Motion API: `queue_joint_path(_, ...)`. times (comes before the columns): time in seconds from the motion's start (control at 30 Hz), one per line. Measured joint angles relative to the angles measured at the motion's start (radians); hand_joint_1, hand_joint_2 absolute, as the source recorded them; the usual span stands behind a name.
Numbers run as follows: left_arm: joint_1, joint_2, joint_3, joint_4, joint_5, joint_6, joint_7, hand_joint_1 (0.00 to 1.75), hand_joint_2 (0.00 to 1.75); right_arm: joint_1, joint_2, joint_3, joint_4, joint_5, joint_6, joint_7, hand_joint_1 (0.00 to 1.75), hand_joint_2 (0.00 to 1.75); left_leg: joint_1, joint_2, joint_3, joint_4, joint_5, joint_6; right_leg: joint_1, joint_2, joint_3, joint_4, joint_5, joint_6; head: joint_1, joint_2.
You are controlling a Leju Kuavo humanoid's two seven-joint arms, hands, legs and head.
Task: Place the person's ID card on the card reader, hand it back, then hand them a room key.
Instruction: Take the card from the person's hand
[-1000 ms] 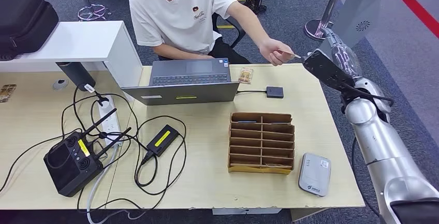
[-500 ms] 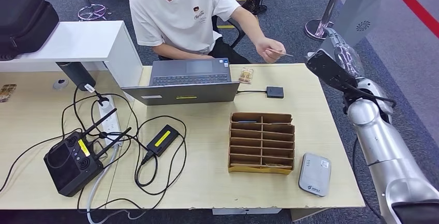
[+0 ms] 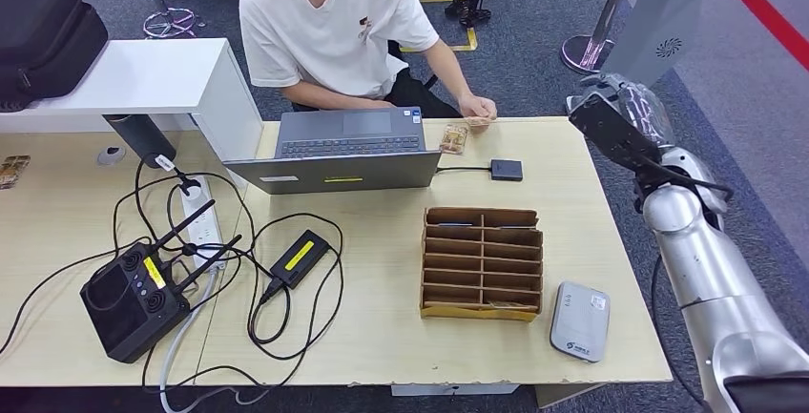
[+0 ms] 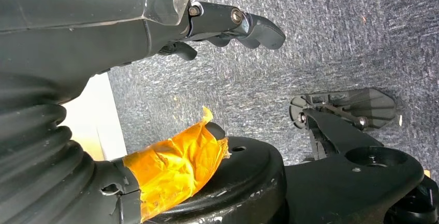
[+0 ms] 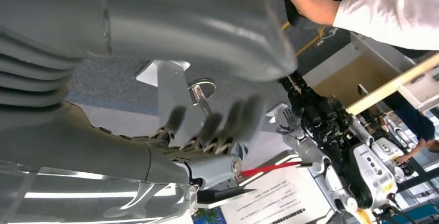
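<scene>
My right hand (image 3: 611,127) hangs empty with fingers apart beside one desk (image 3: 382,337) holding one laptop (image 3: 348,151), one card reader (image 3: 580,320) and one cardboard rack (image 3: 482,262).

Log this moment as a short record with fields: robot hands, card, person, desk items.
right robot hand: raised beside the desk's far right corner, fingers apart, holding nothing
left robot hand: hanging over grey carpet, holding nothing
card: with the person's hand at the desk's far edge
card reader: near right of desk, nothing on it
key organizer: cardboard, beside the reader
laptop: open
</scene>
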Motion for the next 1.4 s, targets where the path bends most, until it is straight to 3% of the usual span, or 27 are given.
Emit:
queue_joint_path(0.03,0.000,0.000,0.000,0.000,0.000,0.000,0.000,0.00,1.75,0.001,0.000,0.000,0.000,0.000,0.000,0.000,0.16,1.75,0.000,0.000,0.000,0.000,0.000,0.000,0.000,0.000,0.000,0.000,0.000,0.000,0.000,0.000)
queue_joint_path(0.07,0.000,0.000,0.000,0.000,0.000,0.000,0.000,0.00,1.75,0.002,0.000,0.000,0.000,-0.001,0.000,0.000,0.00,1.75,0.000,0.000,0.000,0.000,0.000,0.000,0.000,0.000,0.000,0.000,0.000,0.000,0.000,0.000)
queue_joint_path(0.8,0.000,0.000,0.000,0.000,-0.005,-0.001,0.003,0.00,1.75,0.009,0.000,-0.008,-0.011,0.000,-0.001,0.000,0.00,1.75,0.000,0.000,0.000,0.000,0.000,0.000,0.000,0.000,0.000,0.000,0.000,0.000,0.000,0.000)
queue_joint_path(0.93,0.000,0.000,0.000,0.000,-0.006,-0.001,0.005,0.00,1.75,0.009,0.000,-0.008,-0.013,0.000,-0.001,0.000,0.21,1.75,0.000,0.000,0.000,0.000,0.000,0.000,0.000,0.000,0.000,0.000,0.000,0.000,0.000,0.000)
queue_joint_path(1.13,0.000,0.000,0.000,0.000,-0.006,-0.001,0.009,0.00,1.75,0.009,0.000,-0.008,-0.013,0.000,-0.001,-0.001,0.00,1.75,0.000,0.000,0.000,0.000,0.000,0.000,0.000,0.000,0.000,0.000,0.000,0.000,0.000,0.000)
queue_joint_path(1.23,0.000,0.000,0.000,0.000,-0.006,-0.001,0.011,0.00,1.75,0.009,0.000,-0.008,-0.013,0.000,-0.001,-0.001,0.28,1.75,0.000,0.000,0.000,0.000,0.000,0.000,0.000,0.000,0.000,0.000,0.000,0.000,0.000,0.000)
queue_joint_path(1.37,-0.001,0.000,0.000,0.000,-0.006,-0.001,0.013,0.00,1.75,0.010,0.000,-0.008,-0.013,0.000,-0.001,-0.003,1.63,1.75,0.000,0.000,0.000,0.000,0.000,0.000,0.000,0.000,0.000,0.000,0.000,0.000,0.000,0.000)
queue_joint_path(1.4,-0.001,0.000,0.000,0.000,-0.006,-0.001,0.014,0.00,1.75,0.010,0.000,-0.008,-0.013,0.000,-0.001,-0.003,1.34,1.75,0.000,0.000,0.000,0.000,0.000,0.000,0.000,0.000,0.000,0.000,0.000,0.000,0.000,0.000)
